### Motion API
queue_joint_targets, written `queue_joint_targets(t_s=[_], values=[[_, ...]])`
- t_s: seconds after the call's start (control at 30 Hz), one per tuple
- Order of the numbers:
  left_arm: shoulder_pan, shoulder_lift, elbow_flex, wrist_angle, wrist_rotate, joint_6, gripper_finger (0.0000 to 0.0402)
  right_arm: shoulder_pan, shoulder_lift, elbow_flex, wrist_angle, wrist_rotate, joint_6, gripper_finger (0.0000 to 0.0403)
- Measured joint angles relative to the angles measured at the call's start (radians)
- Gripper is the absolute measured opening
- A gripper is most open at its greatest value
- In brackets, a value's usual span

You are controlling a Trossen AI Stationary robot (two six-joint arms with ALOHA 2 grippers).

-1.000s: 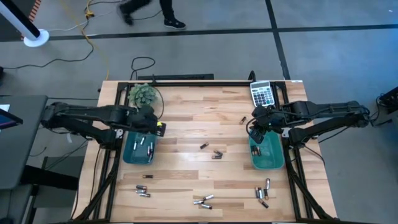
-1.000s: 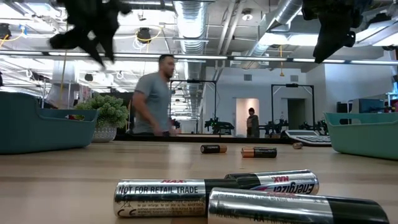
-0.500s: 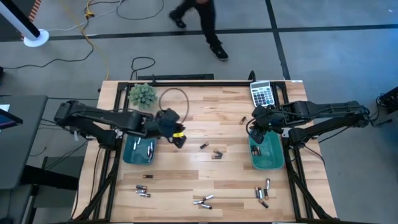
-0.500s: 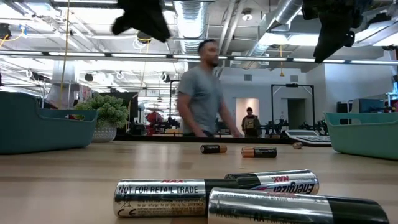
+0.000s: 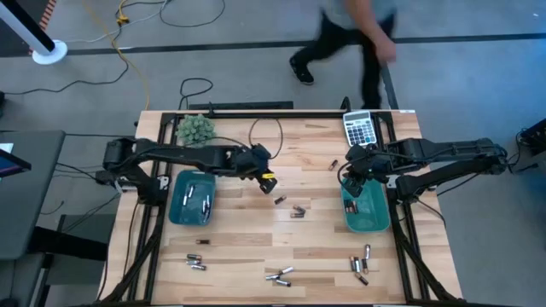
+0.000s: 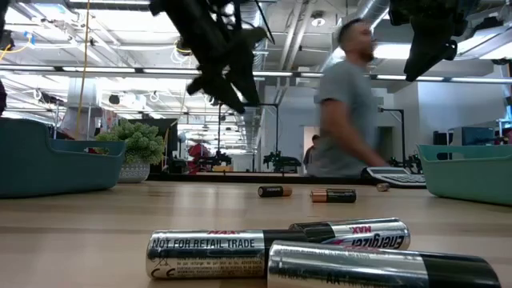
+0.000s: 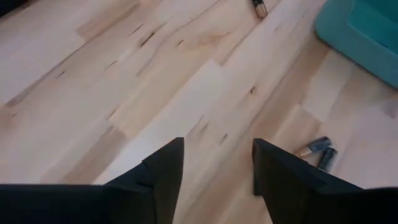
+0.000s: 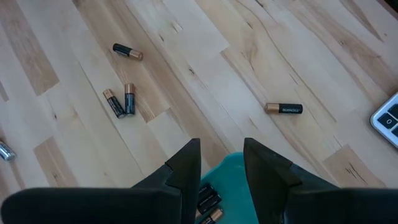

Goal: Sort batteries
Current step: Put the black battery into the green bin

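While a person (image 5: pixel 358 38) passes the wooden table (image 5: pixel 256 230), both arms' empty jaws stand parted

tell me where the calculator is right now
In the high view the calculator sits at the table's far right corner, just beyond the right gripper and the right teal bin.

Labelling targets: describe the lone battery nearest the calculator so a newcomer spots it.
Start at the grey calculator on the table's far right corner. Just in front of it towards the centre lies a single dark, copper-tipped battery. It lies alone; the other dark cells sit further towards mid-table.
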Motion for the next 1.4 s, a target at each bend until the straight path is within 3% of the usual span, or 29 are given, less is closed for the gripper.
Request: queue_joint_targets(t_s=[0.23, 0.53, 0.7, 0.83, 1.07, 1.2, 1.4], values=[[-0.017, 0.125, 0.000, 0.108, 0.122, 0.102, 0.0191, 0.000, 0.000, 0.000, 0.000, 0.000, 0.025, 0.0138], [-0.061, 0.233, 0.043, 0.108, 0.123, 0.127, 0.0190, 0.000, 0.000, 0.000, 0.000, 0.000, 0.030, 0.0138], [-0.065, 0.233, 0.081, 0.082, 0.121, 0.168, 0.0190, 0.000, 0.000, 0.000, 0.002, 0.000, 0.019, 0.0138], [-0.051, 0.182, 0.109, -0.040, 0.115, 0.183, 0.0190, -0.024, 0.010, 0.000, 0.037, 0.001, -0.011, 0.0138], [-0.065, 0.028, 0.082, -0.099, 0.006, 0.196, 0.0189, -0.069, 0.108, 0.004, 0.307, -0.017, -0.174, 0.0143], [-0.100, -0.097, -0.022, -0.091, -0.056, 0.144, 0.0189, -0.069, 0.261, 0.065, 0.342, -0.082, -0.284, 0.0162], [-0.167, -0.280, -0.190, -0.073, -0.075, -0.045, 0.0189, -0.042, 0.528, 0.224, 0.328, -0.092, -0.456, 0.0211]])
